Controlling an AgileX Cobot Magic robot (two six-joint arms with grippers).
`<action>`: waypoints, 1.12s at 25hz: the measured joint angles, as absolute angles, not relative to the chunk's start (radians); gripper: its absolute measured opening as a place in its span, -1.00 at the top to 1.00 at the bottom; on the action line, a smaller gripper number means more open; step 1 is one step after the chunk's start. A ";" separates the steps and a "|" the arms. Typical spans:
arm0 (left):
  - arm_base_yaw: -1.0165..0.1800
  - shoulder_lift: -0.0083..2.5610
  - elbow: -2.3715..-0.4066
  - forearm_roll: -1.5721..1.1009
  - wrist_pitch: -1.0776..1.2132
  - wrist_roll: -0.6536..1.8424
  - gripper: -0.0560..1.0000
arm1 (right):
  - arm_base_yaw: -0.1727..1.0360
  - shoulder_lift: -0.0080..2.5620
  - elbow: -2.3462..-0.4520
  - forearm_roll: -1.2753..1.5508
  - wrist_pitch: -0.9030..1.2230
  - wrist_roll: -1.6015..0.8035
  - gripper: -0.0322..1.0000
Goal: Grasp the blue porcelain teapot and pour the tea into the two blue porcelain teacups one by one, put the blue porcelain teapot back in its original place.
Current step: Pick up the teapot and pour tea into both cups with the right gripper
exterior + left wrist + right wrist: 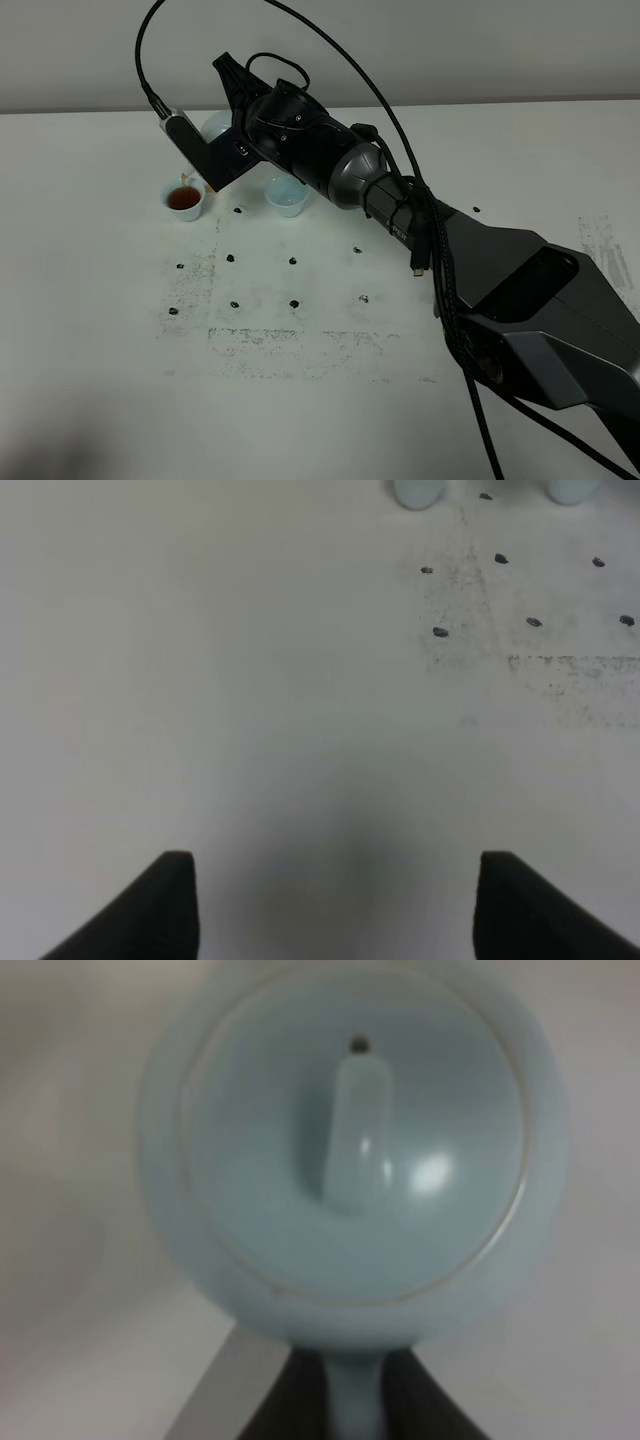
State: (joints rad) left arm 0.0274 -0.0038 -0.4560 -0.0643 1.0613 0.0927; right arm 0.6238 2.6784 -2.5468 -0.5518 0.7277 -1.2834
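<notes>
While R gripper (355, 1405) clamps teapot (350, 1150) handle, pot body just past jaws, L gripper (335, 880) apart.

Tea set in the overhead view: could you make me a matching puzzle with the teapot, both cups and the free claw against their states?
Things:
1. teapot
2. teacup on the view's left
3. teacup on the view's right
4. left gripper

States:
a. pale inside, no liquid seen
b. open above the table
c. holds reddish-brown tea
d. clamped by the right gripper

Pairs: 1-d, 2-c, 3-a, 4-b.
</notes>
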 joint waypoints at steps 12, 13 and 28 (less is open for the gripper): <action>0.027 -0.004 -0.456 -0.064 1.061 0.094 -0.24 | 0.624 2.663 -2.547 -0.518 0.785 -1.267 0.78; 0.027 -0.004 -0.456 -0.064 1.061 0.094 -0.24 | 0.624 2.652 -2.547 -0.516 0.788 -1.266 0.78; 0.027 -0.004 -0.456 -0.064 1.061 0.094 -0.24 | 0.632 2.533 -2.547 -0.193 0.891 -0.849 0.78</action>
State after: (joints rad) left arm 0.0274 -0.0038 -0.4560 -0.0643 1.0613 0.0936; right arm 0.6324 2.5333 -2.5468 -0.1928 0.8905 -0.8487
